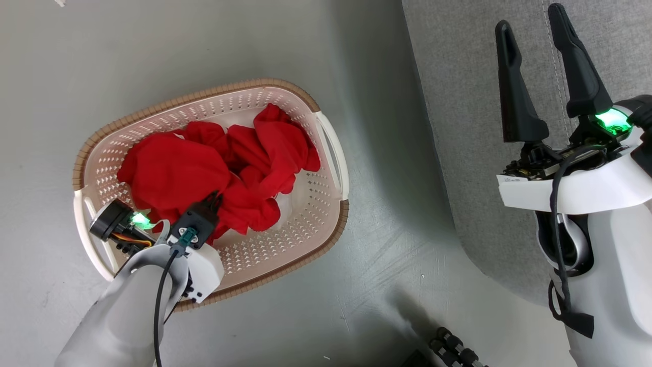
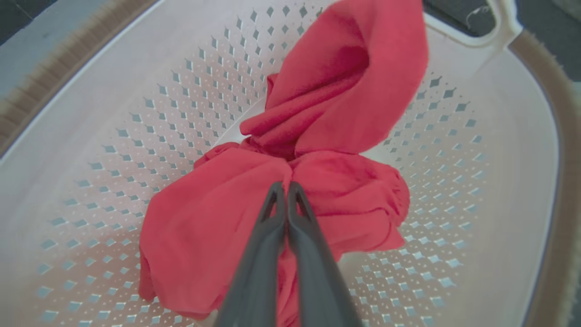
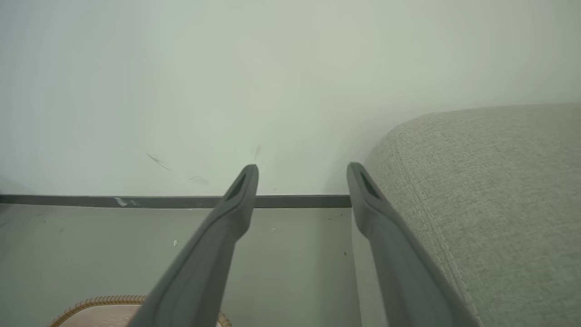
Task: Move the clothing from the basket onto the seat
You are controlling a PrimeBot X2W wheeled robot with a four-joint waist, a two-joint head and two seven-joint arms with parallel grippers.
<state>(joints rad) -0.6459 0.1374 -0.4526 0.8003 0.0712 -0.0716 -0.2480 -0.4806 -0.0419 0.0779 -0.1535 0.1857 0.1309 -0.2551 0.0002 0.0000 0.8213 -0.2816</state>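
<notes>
**Head view.**
- Surface: smooth grey-green floor (image 1: pixel 387 285).
- The basket (image 1: pixel 305 219) stands on the floor at centre-left, brown rim uppermost.
- The clothing (image 1: pixel 173 173) lies bunched inside the basket, covering most of its bottom.
- The seat (image 1: pixel 468 127) takes the upper right, with a rounded corner toward the floor. It stands apart from the basket.
- The left gripper (image 1: pixel 215 196) reaches into the basket from the lower left on a pale forearm, tips buried in red folds.
- The right gripper (image 1: pixel 530 18) is raised in front of the seat with its fingers spread and nothing between them.
- A dark ribbed object (image 1: pixel 451 346) is cut off at the bottom edge and cannot be identified.

**Left wrist view.**
- Perforated basket wall (image 2: pixel 150 104) on all sides; a white handle (image 2: pixel 490 36) at upper right.
- The left gripper (image 2: pixel 286 187) has its jaws pressed together on a puckered fold of the clothing (image 2: pixel 213 227).
- A taller fold rises behind the tips. The garments cannot be counted.

**Right wrist view.**
- Pale wall (image 3: pixel 227 81), dark skirting strip (image 3: pixel 136 200) and floor (image 3: pixel 91 254).
- The seat's woven corner (image 3: pixel 499 195) is at right, close beside one finger; whether they touch is unclear.
- The right gripper (image 3: pixel 302 175) has its jaws wide apart and empty.
- A sliver of the basket rim (image 3: pixel 100 300) shows at the lower left, partly behind a finger.
</notes>
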